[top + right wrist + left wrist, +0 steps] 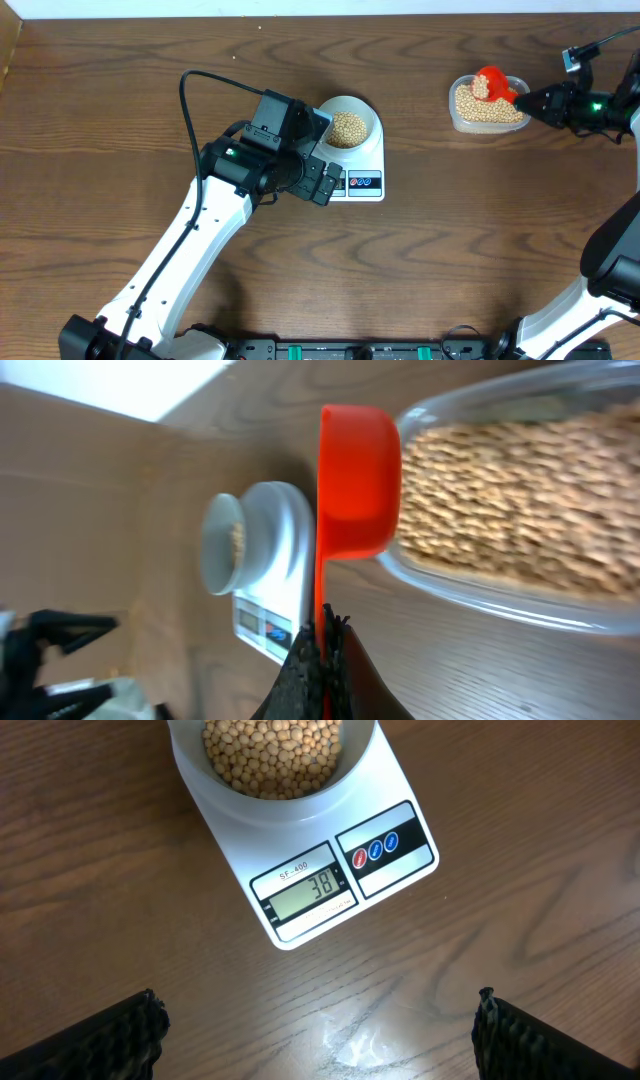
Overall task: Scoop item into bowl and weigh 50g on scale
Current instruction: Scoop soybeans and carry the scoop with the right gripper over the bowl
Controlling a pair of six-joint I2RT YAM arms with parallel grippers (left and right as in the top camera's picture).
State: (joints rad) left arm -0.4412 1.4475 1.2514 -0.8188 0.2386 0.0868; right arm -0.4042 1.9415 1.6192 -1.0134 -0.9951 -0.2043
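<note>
The bowl [350, 128] holds tan beans [347, 129] and sits on the white scale [364, 180]. In the left wrist view the scale [395, 845] display [310, 890] reads 38, with the bowl [275, 790] above it. My left gripper [318, 1030] is open and empty over bare wood just in front of the scale. My right gripper [325, 645] is shut on the handle of a red scoop [358, 480], whose cup is above the clear tub of beans [520, 510]. From overhead the scoop [493, 85] lies over the tub [487, 107].
The brown wooden table spreads around the scale and tub. The left arm [200, 230] reaches diagonally from the front left. The right arm [610, 270] comes in along the right edge. The table's back edge runs some way behind the tub.
</note>
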